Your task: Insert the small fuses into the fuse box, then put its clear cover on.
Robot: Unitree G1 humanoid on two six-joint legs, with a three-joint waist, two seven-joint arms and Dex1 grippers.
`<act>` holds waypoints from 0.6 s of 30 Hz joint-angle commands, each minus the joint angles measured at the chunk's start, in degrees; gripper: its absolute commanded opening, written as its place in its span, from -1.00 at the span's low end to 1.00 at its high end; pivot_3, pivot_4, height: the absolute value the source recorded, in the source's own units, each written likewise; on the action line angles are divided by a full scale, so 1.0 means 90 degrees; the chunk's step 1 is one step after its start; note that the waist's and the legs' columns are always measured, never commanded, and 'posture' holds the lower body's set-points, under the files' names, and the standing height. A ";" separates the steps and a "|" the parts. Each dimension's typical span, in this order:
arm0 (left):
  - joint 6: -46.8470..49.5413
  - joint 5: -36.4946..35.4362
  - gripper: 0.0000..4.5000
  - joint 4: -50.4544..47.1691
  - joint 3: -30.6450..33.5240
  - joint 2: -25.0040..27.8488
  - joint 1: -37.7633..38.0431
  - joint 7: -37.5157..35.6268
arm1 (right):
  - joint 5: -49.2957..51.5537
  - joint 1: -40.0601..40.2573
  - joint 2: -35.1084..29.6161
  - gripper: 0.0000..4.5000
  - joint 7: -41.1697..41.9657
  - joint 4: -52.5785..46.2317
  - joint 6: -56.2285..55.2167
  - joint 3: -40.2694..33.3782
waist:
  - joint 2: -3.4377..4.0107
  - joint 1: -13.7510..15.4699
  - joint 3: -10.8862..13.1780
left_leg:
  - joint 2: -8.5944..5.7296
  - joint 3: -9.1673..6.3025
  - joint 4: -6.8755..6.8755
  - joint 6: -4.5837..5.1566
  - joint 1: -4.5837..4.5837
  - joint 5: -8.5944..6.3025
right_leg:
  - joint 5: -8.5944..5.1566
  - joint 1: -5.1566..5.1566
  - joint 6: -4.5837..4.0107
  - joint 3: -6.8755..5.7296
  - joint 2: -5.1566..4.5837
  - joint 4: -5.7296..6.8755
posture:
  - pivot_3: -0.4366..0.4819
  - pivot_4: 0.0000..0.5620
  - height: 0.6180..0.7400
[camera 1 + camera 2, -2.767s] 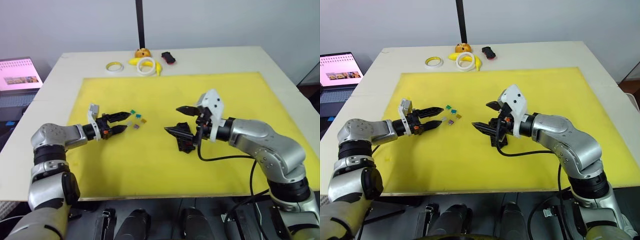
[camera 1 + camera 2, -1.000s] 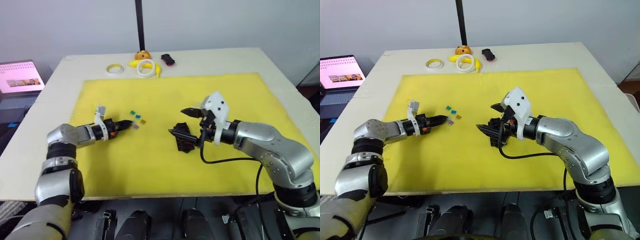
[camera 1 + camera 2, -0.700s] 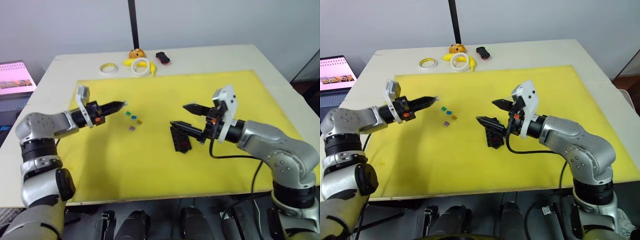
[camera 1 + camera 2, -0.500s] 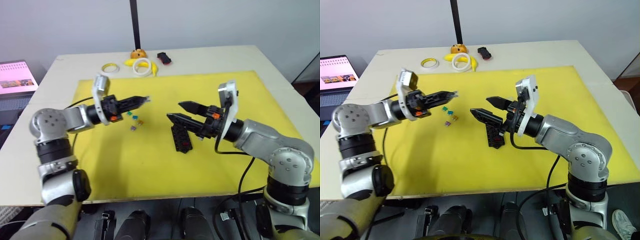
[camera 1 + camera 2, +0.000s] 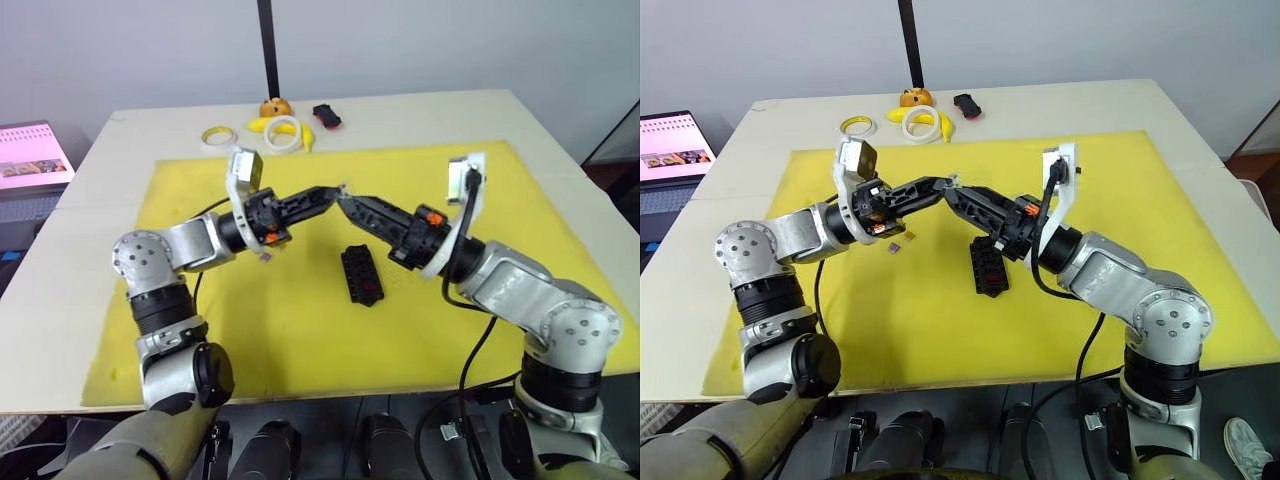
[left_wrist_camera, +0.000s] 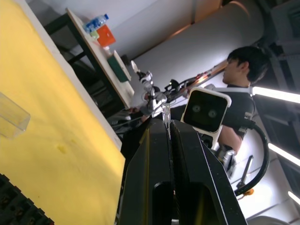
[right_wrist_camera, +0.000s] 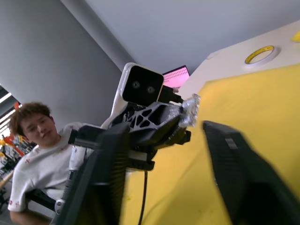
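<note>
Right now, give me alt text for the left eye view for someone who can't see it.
Above a yellow mat, the left tool, shut on a tiny pale fuse, meets the open right tool tip to tip in mid-air. The black fuse box lies on the mat below them.

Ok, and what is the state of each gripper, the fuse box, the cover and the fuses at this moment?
Left gripper: raised, jaws shut on a small fuse.
Right gripper: raised, jaws open, tips beside the left gripper's.
Fuse box: flat on the yellow mat, uncovered.
Clear cover: lying on the mat, off the box.
Loose fuses: lying on the mat.
</note>
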 commanded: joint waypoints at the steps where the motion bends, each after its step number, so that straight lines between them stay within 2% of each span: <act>1: -0.0149 -0.0321 -1.00 0.0116 0.0017 0.0179 -0.0095 0.0005 | 0.0385 -0.0085 -0.0052 -0.02 -0.0236 -0.0038 -0.0358 0.0039 | 0.0000 -0.0012 0.0000 | 0.0000 0.0000 -0.0001 0.0000 0.0001 0.0000 | 0.0000 0.0000 0.0000 0.0000 0.0000 0.0000 | -0.05 -0.47 1.00; 17: -0.0536 -0.1042 -1.00 0.0230 -0.0401 0.0279 -0.0005 0.0331 | 0.0789 -0.0049 -0.0174 -0.02 -0.0719 -0.0031 -0.1046 0.0479 | 0.0000 -0.0005 0.0000 | 0.0001 0.0001 0.0000 0.0000 0.0001 0.0000 | 0.0000 0.0000 0.0000 0.0001 0.0002 -0.0001 | -0.05 -0.47 1.00; 18: -0.0555 -0.1077 -1.00 0.0238 -0.0428 0.0289 -0.0002 0.0351 | 0.0806 -0.0044 -0.0184 -0.14 -0.0731 -0.0038 -0.1078 0.0498 | 0.0000 -0.0002 0.0000 | 0.0000 0.0001 0.0000 0.0000 0.0001 0.0000 | 0.0000 0.0000 0.0000 0.0001 0.0002 -0.0001 | -0.05 -0.47 1.00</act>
